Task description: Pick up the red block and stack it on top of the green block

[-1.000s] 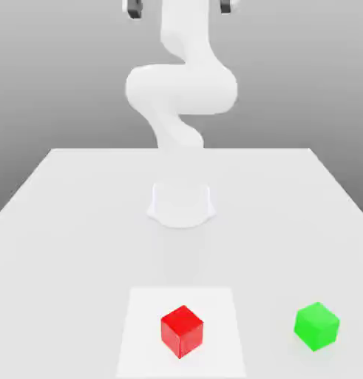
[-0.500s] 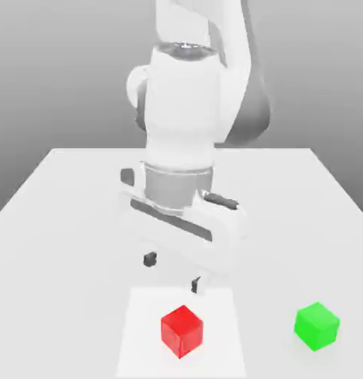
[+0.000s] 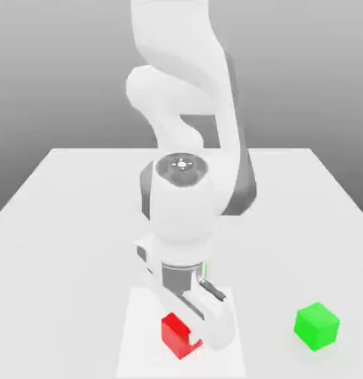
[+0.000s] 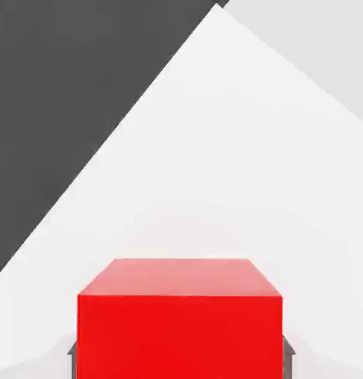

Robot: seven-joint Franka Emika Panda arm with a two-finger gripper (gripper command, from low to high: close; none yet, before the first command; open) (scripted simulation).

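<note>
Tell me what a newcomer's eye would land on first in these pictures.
The red block comes first: it looms large in the hand view and sits near the front of the white table in the exterior view, partly hidden by the gripper come down over it. Next is the big white arm rising mid-table behind it. Last, the green block stands alone toward the exterior view's right, apart from the red one.

Red block (image 3: 175, 334), green block (image 3: 316, 326) apart
</note>
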